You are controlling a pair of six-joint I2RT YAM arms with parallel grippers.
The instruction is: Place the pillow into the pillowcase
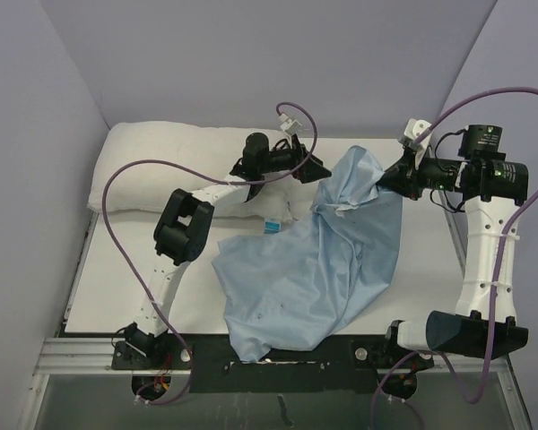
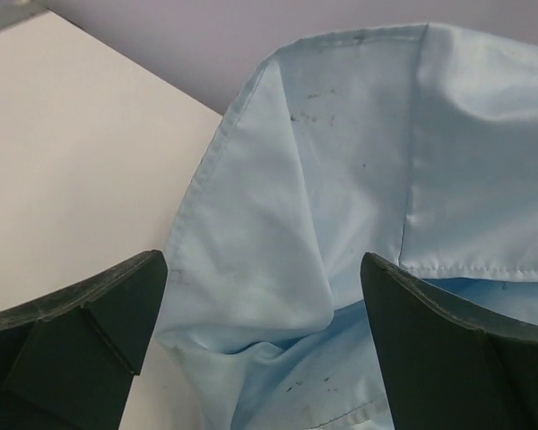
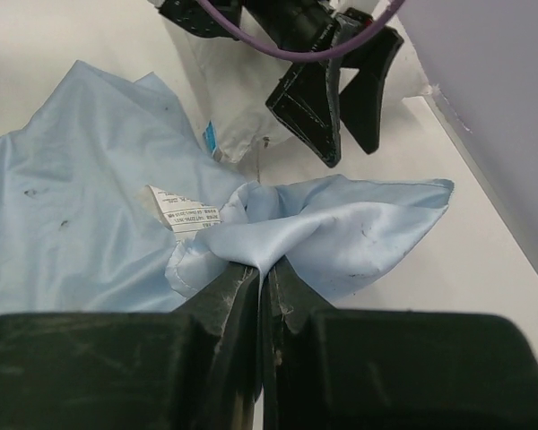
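Both arms reach over the pillowcase (image 1: pixel 314 269).
Right gripper (image 3: pixel 262 267) pinches a lifted fold (fingers pressed together); left gripper (image 2: pixel 264 278) gapes wide.

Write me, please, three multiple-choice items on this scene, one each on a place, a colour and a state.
1. Where on the table does the pillow lie?
A. At the near edge, between the arm bases
B. At the far left, along the back wall
C. In the far right corner

2. What colour is the pillowcase?
A. Light blue
B. Red
C. Dark green

3. How is the right hand?
A. Open above bare table
B. Shut on the pillow
C. Shut on the pillowcase

Answers:
1 B: the top view shows the off-white cushion stretched along the far left edge.
2 A: all three views show pale blue cloth.
3 C: the right wrist view shows the hand closed tight on a bunched fold of the blue cloth.
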